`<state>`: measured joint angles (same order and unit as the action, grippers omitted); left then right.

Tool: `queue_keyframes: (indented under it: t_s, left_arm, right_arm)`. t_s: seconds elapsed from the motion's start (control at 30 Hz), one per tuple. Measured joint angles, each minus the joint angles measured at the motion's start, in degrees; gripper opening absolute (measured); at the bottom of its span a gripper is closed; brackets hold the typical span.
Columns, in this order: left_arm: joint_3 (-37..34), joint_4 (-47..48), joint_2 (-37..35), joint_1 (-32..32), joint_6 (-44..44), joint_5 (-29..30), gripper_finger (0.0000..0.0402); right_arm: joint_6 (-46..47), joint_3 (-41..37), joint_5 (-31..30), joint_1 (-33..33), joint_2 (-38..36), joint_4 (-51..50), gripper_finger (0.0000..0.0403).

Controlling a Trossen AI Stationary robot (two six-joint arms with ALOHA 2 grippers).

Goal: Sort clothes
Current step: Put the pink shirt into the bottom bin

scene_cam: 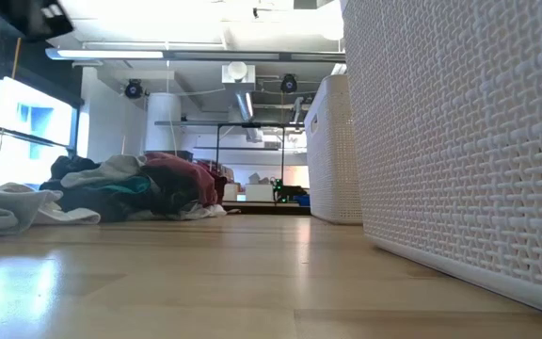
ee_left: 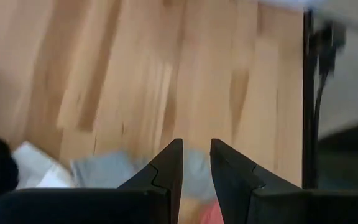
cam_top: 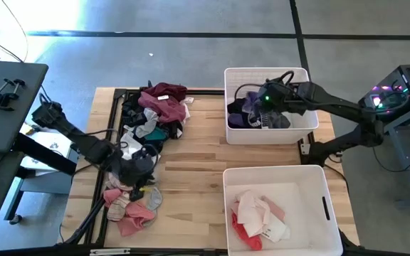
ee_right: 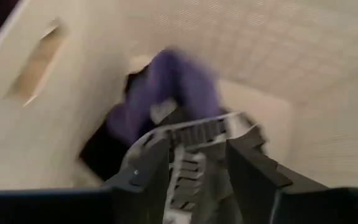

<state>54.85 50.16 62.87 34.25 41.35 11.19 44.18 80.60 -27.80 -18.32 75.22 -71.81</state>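
The clothes lie in a heap [cam_top: 155, 114] at the table's far left and in a smaller pink, grey and white heap [cam_top: 130, 203] near the front; the low view shows the far heap [scene_cam: 130, 193]. My left gripper [cam_top: 139, 171] [ee_left: 196, 144] hovers between the two heaps, above a grey garment [ee_left: 104, 171], fingers slightly apart with nothing between them. My right gripper [cam_top: 265, 103] [ee_right: 197, 140] is open over the far white bin [cam_top: 265, 71], which holds dark and purple clothes [ee_right: 166, 93]. The near white bin [cam_top: 276, 171] holds white and red clothes [cam_top: 258, 217]. My right gripper points slanting down into the far bin, its fingers on either side of a black-and-white patterned garment [ee_right: 191, 162]. I cannot tell whether the fingers touch it.
A black frame [cam_top: 116, 142] runs along the table's left part beside the heaps. A dark stand with a clamp [cam_top: 6, 92] is off the table's left edge. Bare wood [cam_top: 191, 171] lies between the heaps and the bins, whose walls [scene_cam: 459, 141] fill the low view's right.
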Motion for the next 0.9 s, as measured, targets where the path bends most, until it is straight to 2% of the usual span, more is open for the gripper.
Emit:
queue_keyframes:
  t_s: [0.1,0.23,0.37,0.43,0.5,0.6,0.73,0.8,0.9]
  left_arm:
    - [-0.76,3.51,-0.04,3.24,-3.20,-1.75,0.0071]
    - [-3.90,2.96,-0.02,7.68,-7.92,-4.12,0.0071]
    - [-9.54,-6.59,0.04,11.25,-13.51,-11.96,0.0073]
    - [-12.69,-14.50,0.14,13.25,-16.35,-16.62,0.0077]
    - [-15.92,-22.27,0.45,15.04,-17.89,-18.81,0.0087]
    - [-20.21,-32.23,1.34,16.95,-15.73,-16.42,0.0110]
    - [-23.47,-34.54,3.59,18.07,-7.27,-6.75,0.0143]
    - [-24.23,-36.75,5.06,18.05,-2.72,-5.81,0.0156]
    - [-24.20,-40.72,7.86,18.50,-1.47,-8.81,0.0167]
  right_arm:
    - [2.40,0.00,0.41,5.92,0.02,0.41,0.0146]
    - [7.98,0.00,-2.75,16.41,0.02,5.40,0.0147]
    - [12.83,0.02,-9.61,26.69,0.40,12.57,0.0147]
    - [14.26,0.02,-13.22,31.06,0.95,15.52,0.0147]
    - [15.09,0.02,-16.41,34.79,1.52,17.82,0.0147]
    - [15.92,0.02,-19.68,39.07,2.74,20.14,0.0147]
    - [16.01,0.02,-22.40,42.46,4.65,21.38,0.0147]
    - [16.02,0.02,-22.77,43.10,5.68,21.51,0.0147]
    - [17.33,0.02,-22.81,43.25,6.72,21.62,0.0147]
